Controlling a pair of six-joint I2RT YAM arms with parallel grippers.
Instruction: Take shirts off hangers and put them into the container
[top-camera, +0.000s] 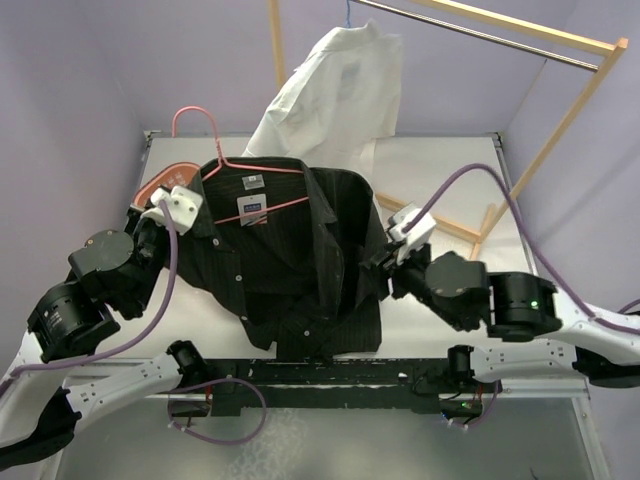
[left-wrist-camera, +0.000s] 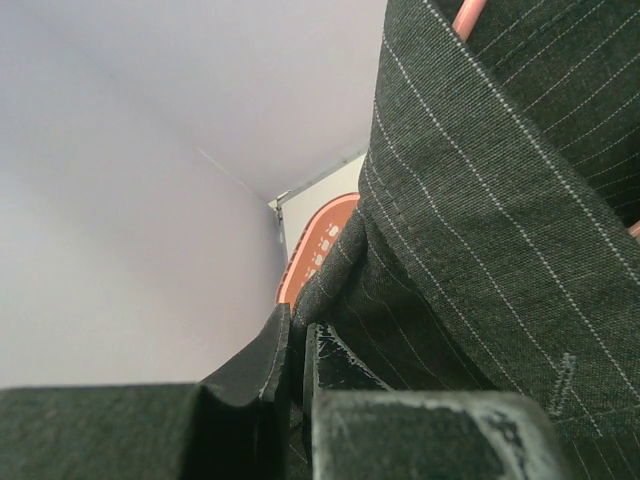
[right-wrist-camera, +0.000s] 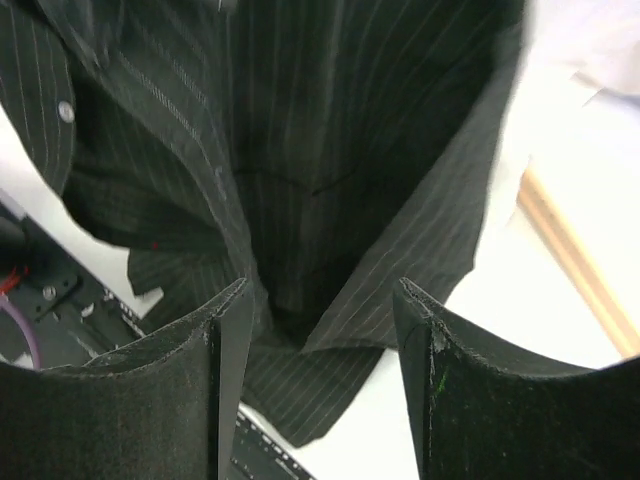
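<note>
The dark shirt (top-camera: 290, 270) is charcoal-black with fine pale pinstripes. Its buttons (right-wrist-camera: 66, 111) are small and greyish-white. Its collar labels (top-camera: 252, 208) are white, one with a blue band. The white shirt (top-camera: 335, 90) is plain, without pattern. The pink hanger (top-camera: 265, 169) is thin wire, and the blue hanger (top-camera: 348, 12) is the same. The basket (left-wrist-camera: 320, 242) is salmon-pink. The rack (top-camera: 555, 140) is pale yellowish wood with a grey metal rail (top-camera: 480, 35). The bench (top-camera: 440, 170) is off-white and the walls (top-camera: 70, 100) are lavender. The arms (top-camera: 100, 270) are black with white wrist housings, and their cables (top-camera: 172, 265) are purple.
</note>
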